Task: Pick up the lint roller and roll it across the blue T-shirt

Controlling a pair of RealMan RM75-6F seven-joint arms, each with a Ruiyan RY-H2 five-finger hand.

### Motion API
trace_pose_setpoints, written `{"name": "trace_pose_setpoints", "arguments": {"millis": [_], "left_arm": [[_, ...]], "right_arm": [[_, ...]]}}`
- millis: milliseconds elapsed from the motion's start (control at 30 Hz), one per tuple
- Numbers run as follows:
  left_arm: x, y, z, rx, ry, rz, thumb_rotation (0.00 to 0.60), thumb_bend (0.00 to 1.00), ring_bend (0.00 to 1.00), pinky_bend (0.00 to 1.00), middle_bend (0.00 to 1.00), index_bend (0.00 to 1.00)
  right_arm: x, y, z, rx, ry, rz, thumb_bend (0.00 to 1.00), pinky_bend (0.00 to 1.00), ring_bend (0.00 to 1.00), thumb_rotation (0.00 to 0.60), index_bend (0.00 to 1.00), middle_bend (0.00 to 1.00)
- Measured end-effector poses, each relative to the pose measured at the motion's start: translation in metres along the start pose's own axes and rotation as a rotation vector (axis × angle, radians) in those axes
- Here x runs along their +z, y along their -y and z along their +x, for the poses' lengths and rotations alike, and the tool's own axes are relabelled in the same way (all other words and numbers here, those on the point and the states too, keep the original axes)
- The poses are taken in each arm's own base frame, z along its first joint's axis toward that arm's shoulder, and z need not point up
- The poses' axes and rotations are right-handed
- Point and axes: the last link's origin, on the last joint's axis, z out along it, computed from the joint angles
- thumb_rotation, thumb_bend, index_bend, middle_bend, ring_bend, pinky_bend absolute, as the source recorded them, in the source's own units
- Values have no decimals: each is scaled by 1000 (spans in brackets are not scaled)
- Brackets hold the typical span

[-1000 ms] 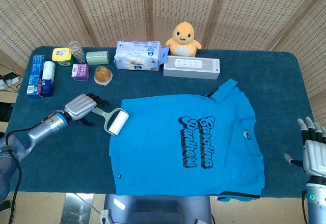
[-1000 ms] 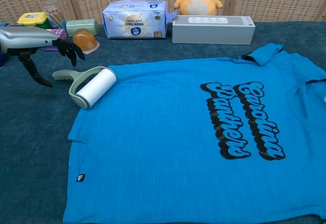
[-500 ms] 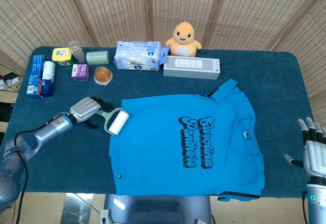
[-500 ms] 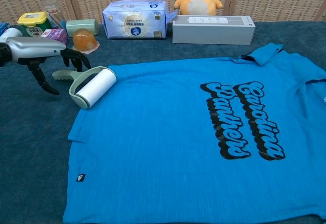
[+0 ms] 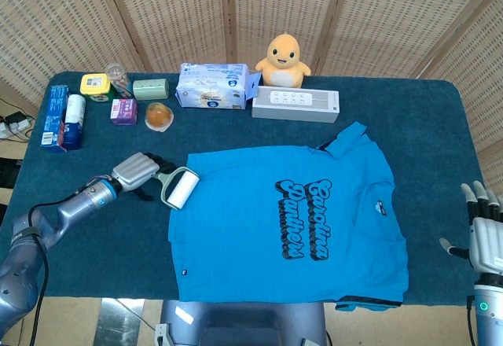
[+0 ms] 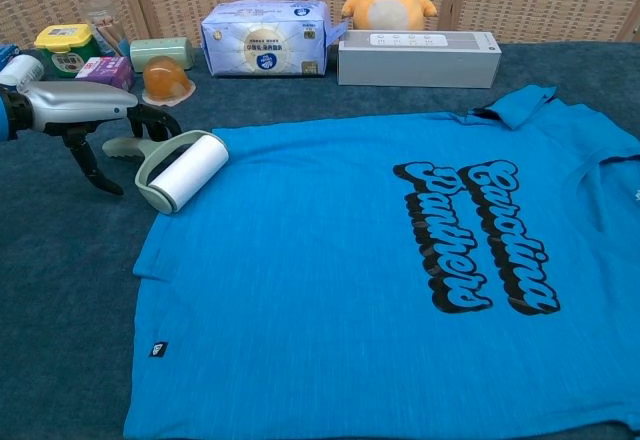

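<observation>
Partly hidden: lint roller (image 6: 180, 168) handle under left hand (image 6: 85, 110).

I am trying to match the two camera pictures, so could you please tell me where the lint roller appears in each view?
Head view: the lint roller lies left of centre, at the blue T-shirt's upper-left corner.
Chest view: the lint roller is at upper left, with the left hand over its handle.
Shared landmark: the yellow plush toy behind the grey box.

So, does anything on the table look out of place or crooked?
Only small things: the blue T-shirt lies askew, its upper sleeve folded over, and the lint roller rests partly on its corner.
</observation>
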Motion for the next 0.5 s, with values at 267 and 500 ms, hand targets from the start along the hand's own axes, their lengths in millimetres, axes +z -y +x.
{"name": "trace_pose_setpoints", "arguments": {"millis": [267,500], "left_arm": [[-2,-1,-8,-30,16,1,600,46,269,275,369,239],[-3,-3,-9,-47,3,-10,600,47,340,341,440,303]], "right_arm": [[0,0,-1,-1,3,-2,28,0,0,600,42,0],[0,1,-1,-2,3,-4,28,0,0,600,43,0]]}}
